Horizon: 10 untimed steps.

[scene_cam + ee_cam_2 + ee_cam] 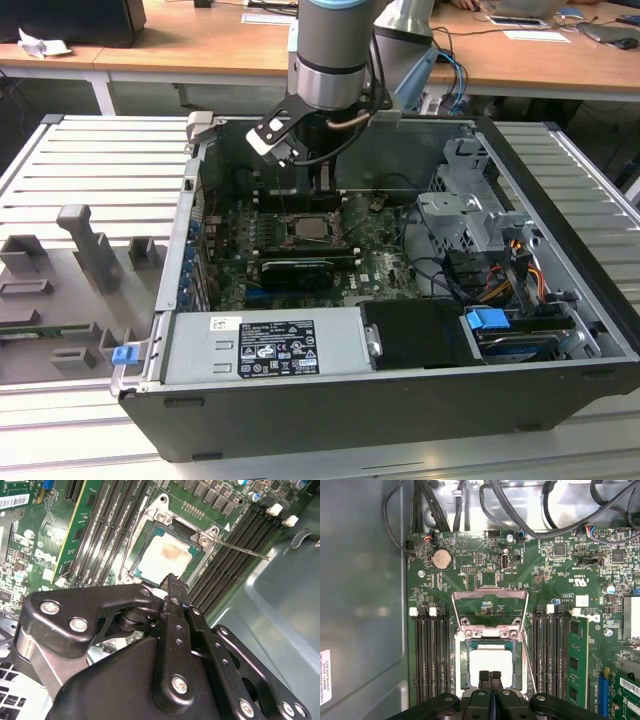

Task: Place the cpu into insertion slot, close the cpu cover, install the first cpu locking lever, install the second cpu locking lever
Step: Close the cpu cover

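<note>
The cpu (490,661) lies flat in the insertion slot (464,665) on the green board, its pale metal top (167,555) facing up. The cpu cover (490,596) stands raised from its hinged edge, and the board shows through its cut-out. A thin locking lever (242,551) sticks out sideways from the socket corner. My gripper (490,676) hangs just above the cpu's near edge, fingers (172,582) pressed together with nothing between them. In the exterior view the gripper (322,188) reaches down into the open computer case over the slot (305,228).
Long black memory slots (432,655) flank the socket, and a green memory stick (577,660) stands in one. A black expansion card (295,270), grey power supply (260,345), drive cage (465,215) and cables crowd the case. Grey fixtures (85,250) sit on the exterior view's left.
</note>
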{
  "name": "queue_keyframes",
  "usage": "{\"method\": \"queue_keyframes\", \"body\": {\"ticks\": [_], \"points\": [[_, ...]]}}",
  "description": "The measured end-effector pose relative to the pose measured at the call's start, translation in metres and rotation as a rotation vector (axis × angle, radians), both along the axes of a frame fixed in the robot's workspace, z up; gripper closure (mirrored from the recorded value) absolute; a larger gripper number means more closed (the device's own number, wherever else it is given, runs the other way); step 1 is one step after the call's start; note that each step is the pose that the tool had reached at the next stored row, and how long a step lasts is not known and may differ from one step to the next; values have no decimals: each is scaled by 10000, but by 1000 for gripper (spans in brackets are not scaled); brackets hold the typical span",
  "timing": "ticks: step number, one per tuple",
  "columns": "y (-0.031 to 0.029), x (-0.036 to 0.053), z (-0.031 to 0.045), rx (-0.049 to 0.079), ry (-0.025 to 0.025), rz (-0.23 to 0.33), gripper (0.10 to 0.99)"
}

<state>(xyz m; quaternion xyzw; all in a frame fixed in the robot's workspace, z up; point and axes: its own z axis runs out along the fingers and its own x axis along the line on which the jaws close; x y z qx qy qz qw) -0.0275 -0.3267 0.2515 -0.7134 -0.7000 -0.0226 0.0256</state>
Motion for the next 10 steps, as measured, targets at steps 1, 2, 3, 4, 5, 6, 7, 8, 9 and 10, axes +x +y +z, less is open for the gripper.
{"method": "queue_keyframes", "body": {"ticks": [1,2,3,4,5,6,7,8,9,10], "points": [[1,1,18,0,0,1,980],[3,1,34,-1,0,2,980],[6,1,50,-1,0,3,980],[14,1,86,-2,0,1,980],[23,2,116,0,-1,2,980],[25,8,116,0,0,4,980],[26,54,117,-1,0,2,980],[26,86,118,-2,1,0,980],[26,109,118,-2,1,2,980],[27,127,126,-3,2,4,980]]}}
